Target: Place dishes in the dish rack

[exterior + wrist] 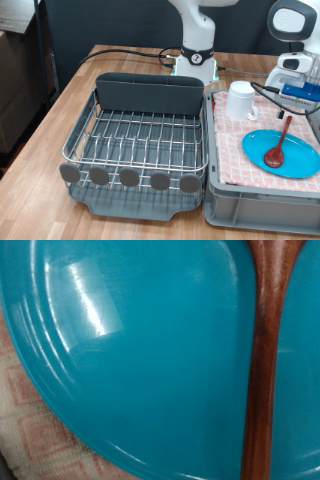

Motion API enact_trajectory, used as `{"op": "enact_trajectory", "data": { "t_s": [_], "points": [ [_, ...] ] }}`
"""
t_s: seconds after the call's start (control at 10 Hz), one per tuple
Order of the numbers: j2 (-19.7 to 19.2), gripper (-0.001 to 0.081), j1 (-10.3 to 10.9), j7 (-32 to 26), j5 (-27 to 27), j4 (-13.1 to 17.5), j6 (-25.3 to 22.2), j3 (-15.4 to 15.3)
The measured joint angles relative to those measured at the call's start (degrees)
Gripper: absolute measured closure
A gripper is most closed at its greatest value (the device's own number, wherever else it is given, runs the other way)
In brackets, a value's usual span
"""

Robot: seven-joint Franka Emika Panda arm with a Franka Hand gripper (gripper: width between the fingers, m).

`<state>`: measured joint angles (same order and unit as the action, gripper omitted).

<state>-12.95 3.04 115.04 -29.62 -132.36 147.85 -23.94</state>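
The silver wire dish rack (140,135) with its dark grey tray and tall back compartment stands at the exterior view's left and holds no dishes. The light-blue plate (295,160) lies on a red-checked cloth at the right. The reddish-brown wooden spoon (277,148) rests on the plate with its handle pointing up. The white mug (240,100) stands behind the plate. My gripper (298,97) hangs just above the spoon's handle end. The wrist view shows the plate (140,360) and the spoon handle (265,360) very close, but no fingers.
A grey bin (260,205) carries the red-checked cloth (235,150) and sits right against the rack's right side. The robot base (197,60) stands behind the rack, with black cables on the wooden table (50,140).
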Motion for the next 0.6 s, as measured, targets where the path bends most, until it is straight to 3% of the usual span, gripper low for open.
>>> {"op": "enact_trajectory", "data": {
  "t_s": [0.6],
  "points": [
    [-3.3,0.0003,0.7,5.4,-5.4,-0.2,3.2,2.0]
  ]
}}
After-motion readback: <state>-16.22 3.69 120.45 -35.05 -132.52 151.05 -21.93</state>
